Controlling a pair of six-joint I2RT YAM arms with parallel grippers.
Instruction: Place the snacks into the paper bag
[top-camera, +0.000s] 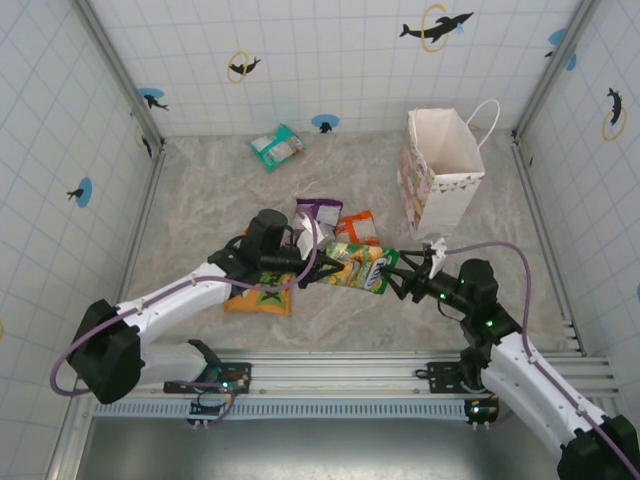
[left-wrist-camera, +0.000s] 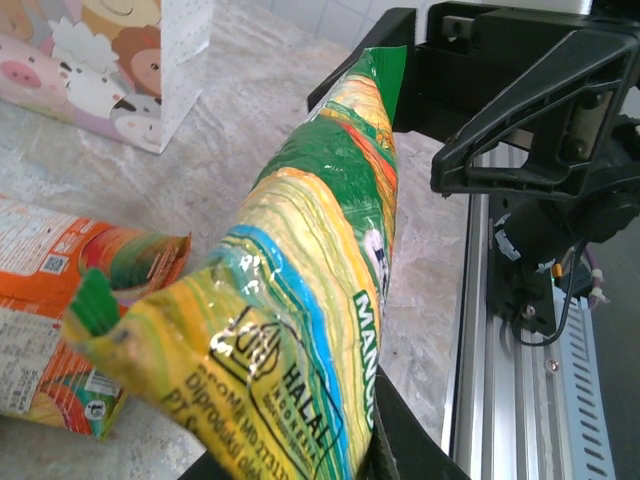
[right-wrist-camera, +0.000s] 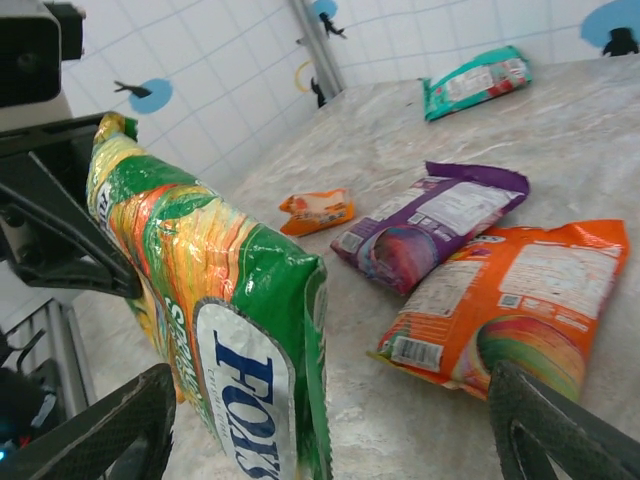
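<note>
Marbled tabletop (top-camera: 200, 190): we note left gripper (top-camera: 305, 272) clamping green packet (top-camera: 358, 266), right gripper (top-camera: 400, 268) spread wide at its end, purple packet (top-camera: 318, 212) behind, large orange packet (top-camera: 262, 298) part-hidden under left arm (top-camera: 180, 295)

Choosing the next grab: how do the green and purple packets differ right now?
The green packet is held off the table by the left end effector; the purple packet lies on it, untouched. The green packet is up in the air; the purple one rests flat. Both are foil snacks outside the paper bag.
</note>
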